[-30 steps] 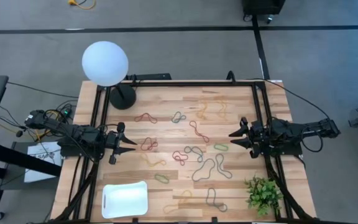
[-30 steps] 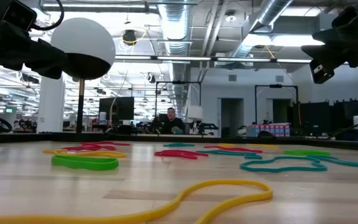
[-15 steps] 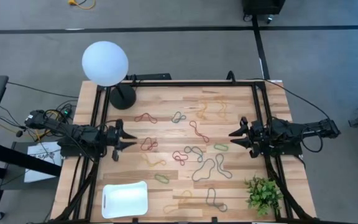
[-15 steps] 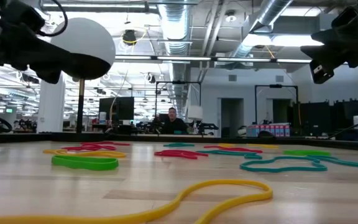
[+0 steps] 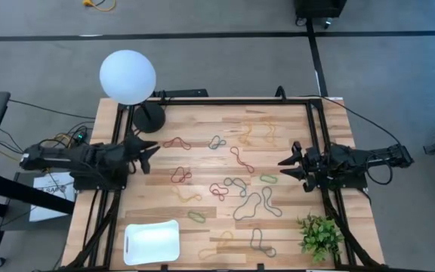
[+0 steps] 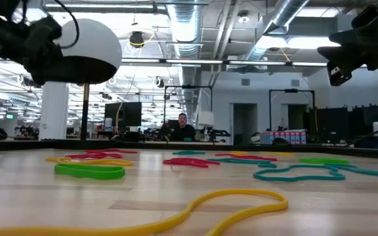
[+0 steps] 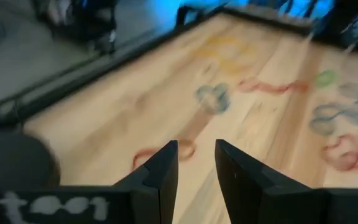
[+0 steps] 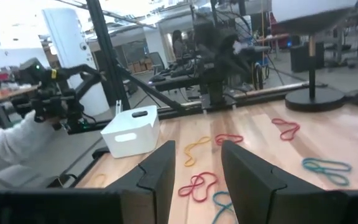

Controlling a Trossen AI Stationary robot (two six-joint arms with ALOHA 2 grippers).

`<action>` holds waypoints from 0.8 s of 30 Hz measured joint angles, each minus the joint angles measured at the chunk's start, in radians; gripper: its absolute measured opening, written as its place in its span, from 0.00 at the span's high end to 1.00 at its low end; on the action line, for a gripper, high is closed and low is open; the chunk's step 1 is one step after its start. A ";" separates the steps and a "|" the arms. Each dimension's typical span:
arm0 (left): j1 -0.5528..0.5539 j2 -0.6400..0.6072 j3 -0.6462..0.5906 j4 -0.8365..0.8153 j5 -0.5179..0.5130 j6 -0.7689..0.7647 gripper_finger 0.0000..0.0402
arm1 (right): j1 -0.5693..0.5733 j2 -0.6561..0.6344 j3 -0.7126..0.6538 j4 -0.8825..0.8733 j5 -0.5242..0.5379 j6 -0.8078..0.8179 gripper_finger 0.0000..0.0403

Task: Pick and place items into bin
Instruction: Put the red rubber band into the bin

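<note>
Many thin rubber-band items lie flat across the wooden table: a red loop [image 5: 177,142], another red one [image 5: 180,175], a green one [image 5: 195,216], a long grey one [image 5: 249,204] and yellow ones [image 5: 257,132]. The white bin [image 5: 152,242] sits at the near left and also shows in the right wrist view [image 8: 131,132]. My left gripper [image 5: 149,149] hovers open at the table's left edge, short of the red loop [image 7: 143,157], nothing between its fingers. My right gripper [image 5: 284,168] hangs open above the right side, pointing level toward the left.
A white globe lamp [image 5: 128,77] stands on a black base [image 5: 149,117] at the far left corner, close to my left gripper. A green plant [image 5: 319,234] sits at the near right corner. Black frame rails [image 5: 119,151] run along both side edges.
My left gripper has swung from the middle of the left edge toward the table's far edge and the lamp base, keeping its height and turning so that it slants toward the far right. Its fingers have stayed apart. No band has moved.
</note>
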 joint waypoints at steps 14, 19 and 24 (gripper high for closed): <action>0.246 0.425 -0.080 0.335 0.167 -0.100 0.76 | 0.000 0.000 0.000 0.037 0.094 -0.228 0.69; 0.298 0.616 -0.080 0.490 0.203 -0.065 0.76 | 0.000 0.000 0.000 0.153 0.215 -0.336 0.69; 0.332 0.780 -0.080 0.586 0.208 -0.066 0.76 | 0.000 0.000 0.000 0.241 0.209 -0.361 0.69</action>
